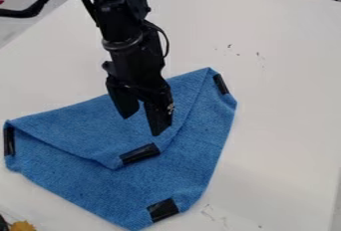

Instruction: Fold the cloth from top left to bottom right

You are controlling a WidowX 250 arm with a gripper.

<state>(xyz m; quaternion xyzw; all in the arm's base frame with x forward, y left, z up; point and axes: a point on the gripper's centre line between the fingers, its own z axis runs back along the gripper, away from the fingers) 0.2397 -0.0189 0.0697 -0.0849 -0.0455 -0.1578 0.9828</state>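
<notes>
Over the folded part of the blue cloth [193, 160], the black gripper [142, 125] hangs down with its two fingers apart. Just beyond its tips lies the flap's corner, marked by a black patch [140, 154], short of the patched bottom corner. Two more patches sit at the cloth's left and right ends. Around it spreads the white table [286, 100].

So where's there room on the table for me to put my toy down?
The white table looks bare right of the blue cloth in the picture, out to the table's edge. There's another patch left of the arm, above the cloth. It's crowded mid-cloth, under the open gripper, and a yellow thing sits at bottom left.
</notes>
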